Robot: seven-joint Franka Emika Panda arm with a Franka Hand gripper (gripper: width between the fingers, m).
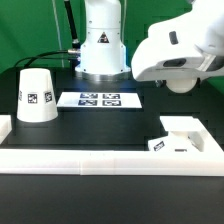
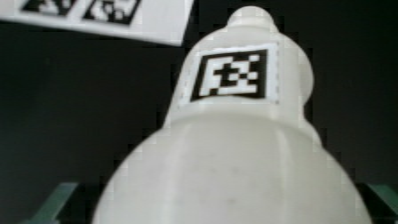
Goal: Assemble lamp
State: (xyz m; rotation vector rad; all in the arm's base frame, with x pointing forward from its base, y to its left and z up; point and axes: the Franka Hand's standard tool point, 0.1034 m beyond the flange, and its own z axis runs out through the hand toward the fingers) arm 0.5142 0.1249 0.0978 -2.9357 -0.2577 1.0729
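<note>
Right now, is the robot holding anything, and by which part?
Apparently the bulb, clamped at its wide rounded end in the end effector; its tagged stem points away. The contact itself lies at the picture's edge.

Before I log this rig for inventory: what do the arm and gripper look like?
The arm is glossy white with rounded shells and a small dark mark on its base column; black cables run behind it. The gripper's fingers look dark grey-green.

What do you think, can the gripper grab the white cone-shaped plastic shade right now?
Probably not yet. The gripper looks shut on the white round-headed plastic bulb, so it has no room for the white cone-shaped plastic shade. Nothing seems to stand in the way otherwise.
</note>
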